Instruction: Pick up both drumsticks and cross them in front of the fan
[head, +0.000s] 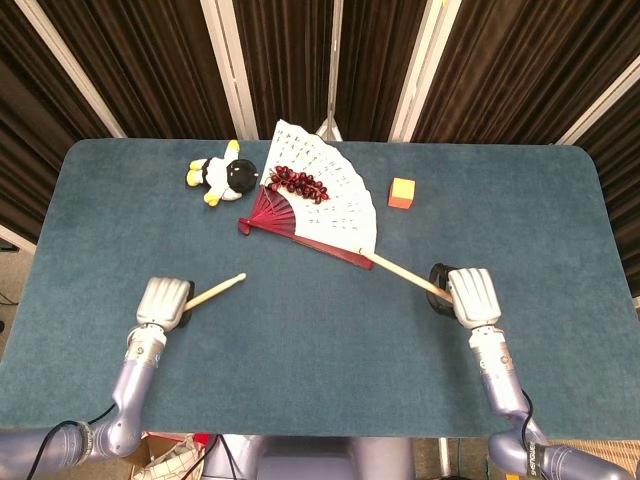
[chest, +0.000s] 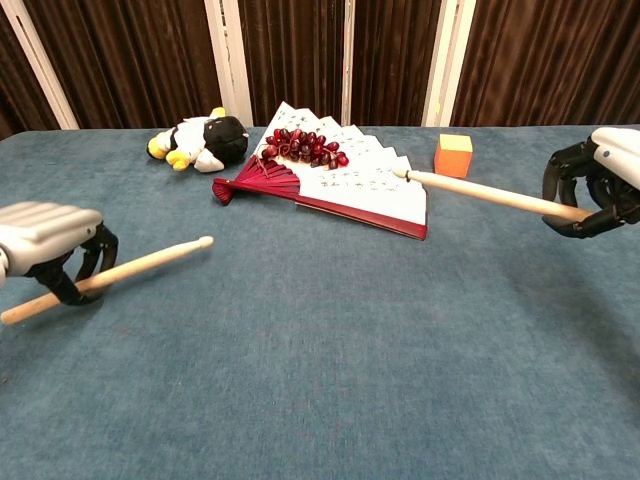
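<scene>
My left hand (head: 165, 301) (chest: 50, 235) grips one wooden drumstick (head: 216, 291) (chest: 130, 270) near its butt; the stick is still at the table top and its tip slants towards the fan. At the right, my right hand (head: 471, 295) (chest: 600, 180) holds the other drumstick (head: 405, 273) (chest: 490, 195), whose tip lies over the fan's right edge. The open white and red fan (head: 320, 195) (chest: 350, 180) lies flat at the table's back middle.
A bunch of dark red grapes (head: 298, 183) (chest: 305, 147) lies on the fan. A black, white and yellow plush toy (head: 225, 175) (chest: 200, 140) lies left of it, and an orange block (head: 402, 192) (chest: 453, 155) stands to its right. The blue table (head: 320, 380) spreads in front.
</scene>
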